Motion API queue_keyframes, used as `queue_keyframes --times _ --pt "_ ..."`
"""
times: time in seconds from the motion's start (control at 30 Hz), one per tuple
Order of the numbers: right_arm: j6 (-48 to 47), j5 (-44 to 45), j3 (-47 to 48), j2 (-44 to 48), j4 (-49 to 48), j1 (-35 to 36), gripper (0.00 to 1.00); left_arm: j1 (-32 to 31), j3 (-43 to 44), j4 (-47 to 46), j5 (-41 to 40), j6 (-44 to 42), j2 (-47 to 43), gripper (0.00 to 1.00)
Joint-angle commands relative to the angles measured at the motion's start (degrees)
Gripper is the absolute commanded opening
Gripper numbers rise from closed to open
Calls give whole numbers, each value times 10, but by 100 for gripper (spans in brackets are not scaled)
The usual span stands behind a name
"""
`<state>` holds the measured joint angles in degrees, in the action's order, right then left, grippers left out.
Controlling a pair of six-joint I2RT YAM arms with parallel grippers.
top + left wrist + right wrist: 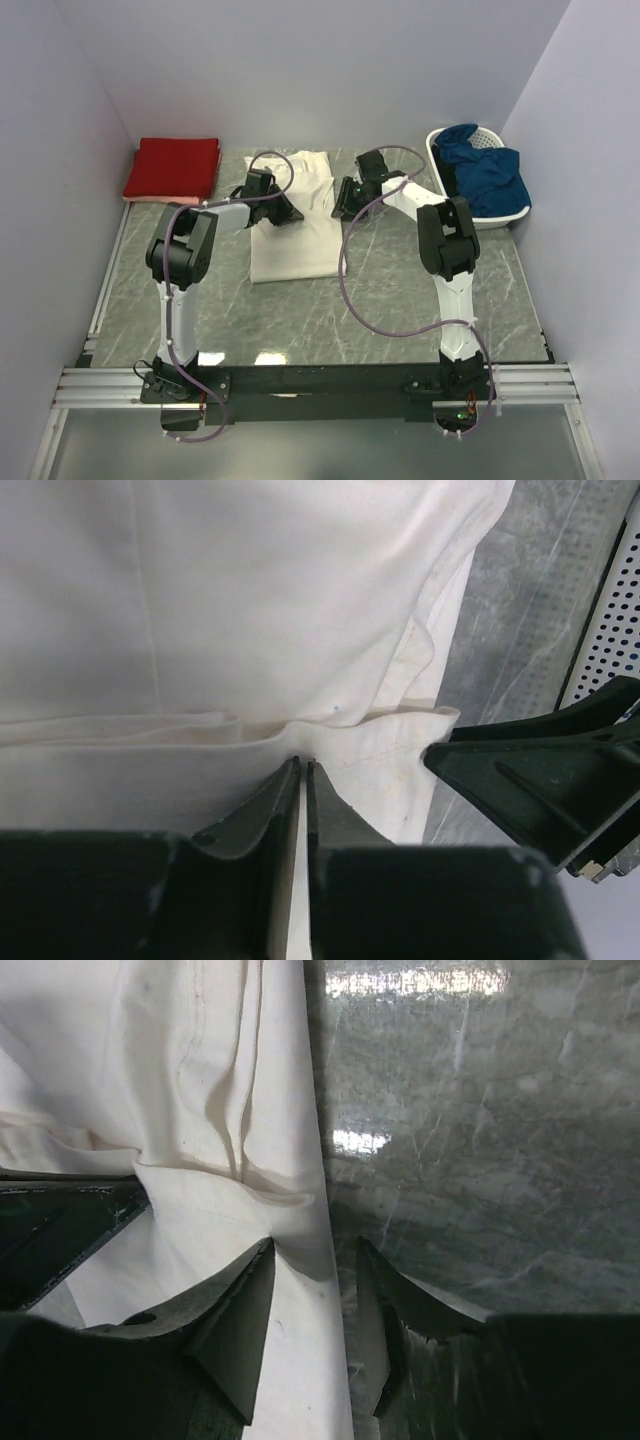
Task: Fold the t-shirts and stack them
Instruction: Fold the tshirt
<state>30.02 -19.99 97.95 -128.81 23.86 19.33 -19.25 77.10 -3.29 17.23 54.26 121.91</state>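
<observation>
Wrists show left end effector (302,764) narrow, right end effector (314,1243) wide astride cream t-shirt (200,1080) edge, red t-shirt (172,167) overhead

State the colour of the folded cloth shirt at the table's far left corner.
The folded cloth shirt is red; top external view shows it best.

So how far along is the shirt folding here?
Done: red t-shirt lies folded at the far left corner. In hand: cream t-shirt, folded narrow lengthwise, left gripper pinching one edge, right gripper open astride the other. Left: finishing that fold, stacking, perhaps the blue cloth in the basket.
</observation>
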Motion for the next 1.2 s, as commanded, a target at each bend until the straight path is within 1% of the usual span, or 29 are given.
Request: queue_keyframes --times 0.0,0.13,0.2,0.27,0.37,0.4,0.43,0.47,0.5,0.53,0.57,0.6,0.67,0.7,0.77,0.9,0.97,1.07,1.17 --pt "7 4 3 13 5 -10 45 8 1 17 -1 -17 -43 13" --pt "8 7 -14 54 8 -18 45 17 3 29 2 -29 -98 24" --pt "9 7 -37 74 3 -21 46 22 -16 24 3 -31 -125 27" --pt "11 8 -73 108 -1 -20 46 25 -36 26 -3 -33 -169 34" --pt "28 -3 -149 175 -50 -21 47 29 -104 25 -25 -25 -241 36" --pt "32 -2 -202 195 -64 -22 47 30 -147 22 -32 -22 -259 37" --pt "37 -5 -232 230 -92 -21 47 30 -170 21 -44 -19 -298 37" --pt "47 -16 -289 252 -110 -21 48 30 -195 19 -50 -10 -319 38" --pt "51 -19 -316 269 -126 -18 48 30 -243 15 -54 -6 -339 38" --pt "56 -20 -342 302 -150 -17 48 30 -267 11 -65 -1 -379 39" --pt "59 -24 -383 316 -160 -11 48 30 -292 6 -68 10 -400 39" --pt "61 -25 -401 341 -167 -9 48 30 -339 2 -72 16 -419 39" --pt "77 -34 -450 366 -195 -5 47 30 -382 -6 -84 29 -477 39" --pt "86 -55 -466 386 -223 -4 46 29 -423 -14 -83 33 -495 40" --pt "106 -64 -488 403 -238 3 45 30 -454 -15 -92 40 -540 40" --pt "97 -33 -468 398 -220 53 45 30 -513 0 -112 41 -596 40" --pt "105 -20 -467 391 -219 65 44 31 -527 11 -122 45 -610 40" --pt "122 -29 -480 380 -257 73 43 32 -548 12 -141 52 -634 40" --pt "118 -23 -476 356 -252 76 41 32 -555 14 -146 49 -642 41"
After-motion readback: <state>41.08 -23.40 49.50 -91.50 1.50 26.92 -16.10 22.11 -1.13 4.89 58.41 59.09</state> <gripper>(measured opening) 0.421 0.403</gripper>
